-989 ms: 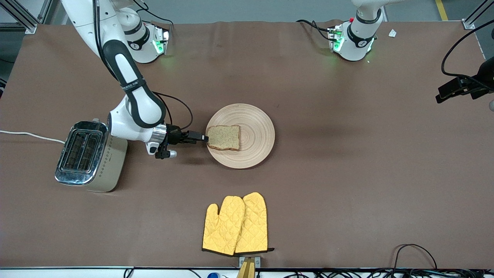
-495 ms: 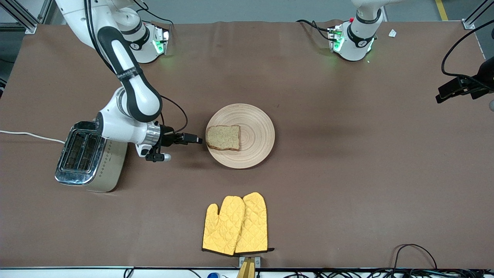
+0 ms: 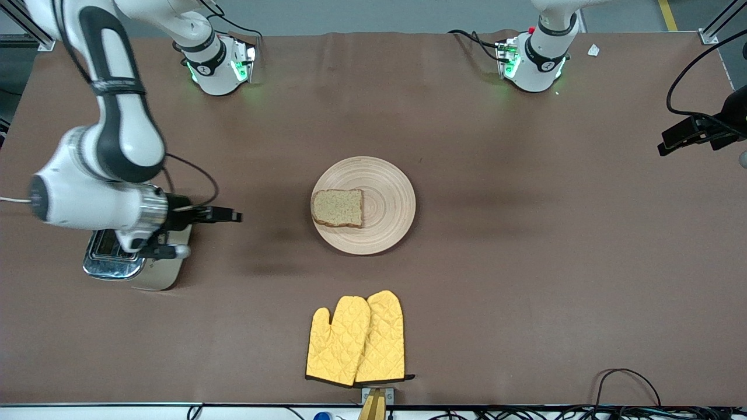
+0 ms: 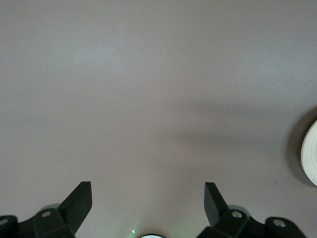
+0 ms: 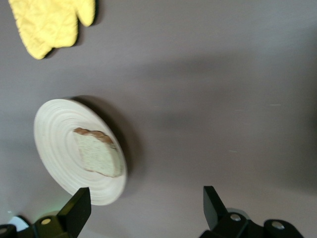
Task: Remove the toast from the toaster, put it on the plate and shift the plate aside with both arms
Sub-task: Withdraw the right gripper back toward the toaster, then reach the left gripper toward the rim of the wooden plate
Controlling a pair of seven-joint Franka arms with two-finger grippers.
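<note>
On the brown table (image 3: 525, 262) we see toast (image 3: 338, 207) on the plate (image 3: 385, 204); our right gripper (image 3: 236, 217), beside the toaster (image 3: 111, 265), and left gripper (image 4: 147, 203) gape wide, empty.

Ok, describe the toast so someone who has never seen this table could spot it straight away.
Find the round pale wooden plate in the middle of the brown table. The toast lies flat on it, on the part toward the right arm's end, its crust reaching the rim. It is the only speckled light-brown square; the yellow oven mitts lie nearer the front camera.
</note>
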